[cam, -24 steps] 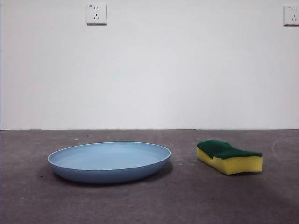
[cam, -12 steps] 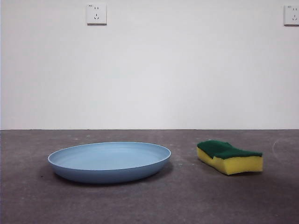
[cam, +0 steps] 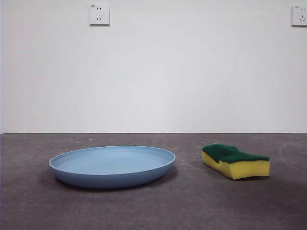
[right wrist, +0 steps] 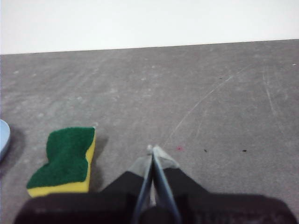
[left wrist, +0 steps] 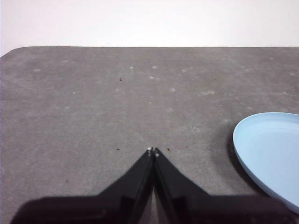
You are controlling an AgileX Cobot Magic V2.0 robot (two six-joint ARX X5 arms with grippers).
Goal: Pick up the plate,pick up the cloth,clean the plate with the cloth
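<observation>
The light blue plate [cam: 112, 165] lies flat on the grey table, left of centre in the front view. The cloth, a yellow sponge with a dark green top [cam: 235, 161], lies to its right, apart from it. My left gripper [left wrist: 153, 151] is shut and empty above bare table, with the plate's rim [left wrist: 268, 158] off to one side. My right gripper [right wrist: 153, 149] is shut and empty, with the sponge [right wrist: 65, 161] lying beside it and a sliver of the plate [right wrist: 3, 137] at the picture's edge. Neither arm shows in the front view.
A white wall with two sockets [cam: 99, 14] stands behind the table. The table's far edge [left wrist: 149, 46] runs along the wall. Bare grey tabletop [cam: 192, 206] lies in front of and between the plate and the sponge.
</observation>
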